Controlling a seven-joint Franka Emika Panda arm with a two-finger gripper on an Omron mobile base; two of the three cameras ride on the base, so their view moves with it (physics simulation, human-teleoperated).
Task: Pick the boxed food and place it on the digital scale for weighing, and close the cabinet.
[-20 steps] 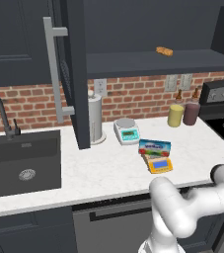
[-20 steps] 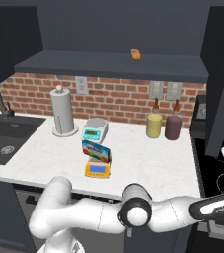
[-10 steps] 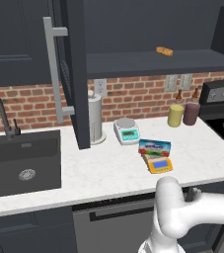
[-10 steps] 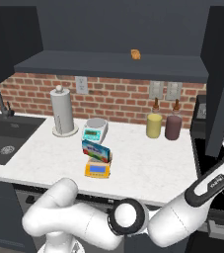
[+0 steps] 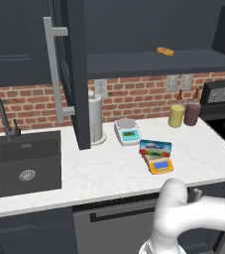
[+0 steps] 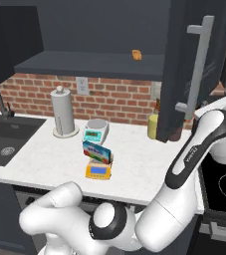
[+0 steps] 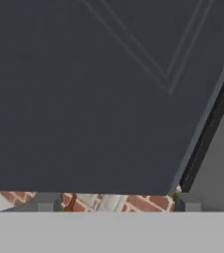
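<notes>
Boxed food (image 5: 155, 147) leaning on digital scale (image 5: 160, 165); cabinet (image 7: 98, 89) door open at my twelve o'clock, push squarely to close; my grip unreadable.

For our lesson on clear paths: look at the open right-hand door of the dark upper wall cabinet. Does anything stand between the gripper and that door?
Nothing visible does. In the hand view the dark flat-panel cabinet door sits directly ahead of the gripper, with only brick wall showing below its lower edge. In the right base view the door hangs open beside the white arm.
</notes>
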